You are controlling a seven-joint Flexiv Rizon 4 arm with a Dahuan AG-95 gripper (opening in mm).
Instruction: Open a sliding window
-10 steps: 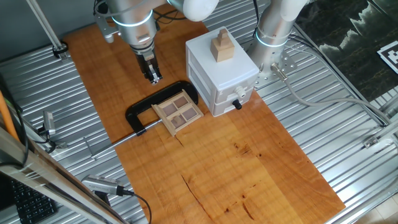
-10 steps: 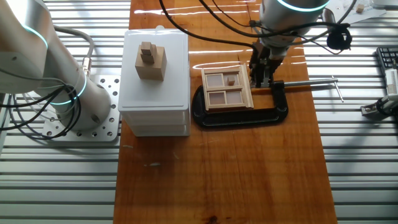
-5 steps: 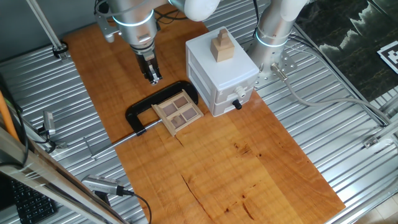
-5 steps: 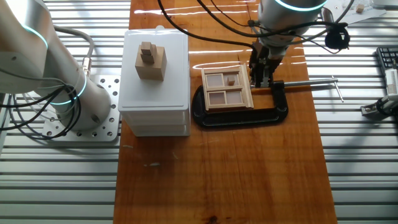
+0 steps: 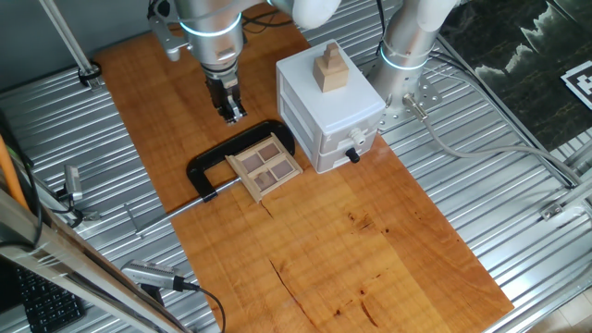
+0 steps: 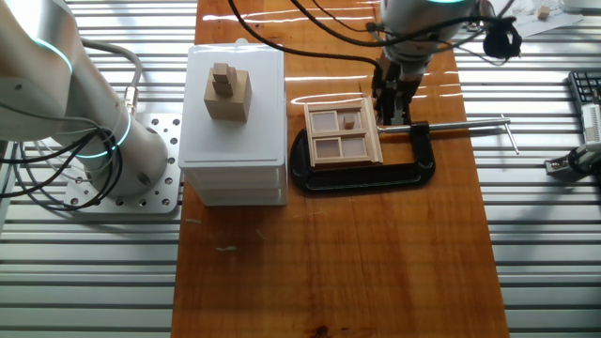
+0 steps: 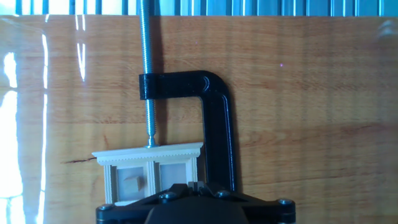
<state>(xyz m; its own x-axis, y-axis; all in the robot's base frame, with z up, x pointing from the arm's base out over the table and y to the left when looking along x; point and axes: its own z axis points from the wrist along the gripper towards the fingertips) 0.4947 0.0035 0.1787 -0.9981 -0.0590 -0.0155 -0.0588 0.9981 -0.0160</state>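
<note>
Window [image 5: 265, 162] lies flat on bench [image 5: 351, 250], pinched in black clamp [image 5: 215, 166] next to white box [image 5: 329, 109]; gripper [image 5: 232, 115] hangs above frame's clamp-screw edge, empty, so window sits just below & slightly box-ward of jaws. Jaws look near-closed, can't tell for sure. Frame is square, no real long axis; small knob [image 6: 348, 121] on one pane nearest gripper, panes prob slide at right angles to toothed edge.

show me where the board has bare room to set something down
The biggest free patch is the near half of the board, from the window and clamp down to the board's front edge. A smaller strip lies beside the gripper, toward the board's far corner. It is crowded where the clamp, the window and the white box sit packed together.
</note>
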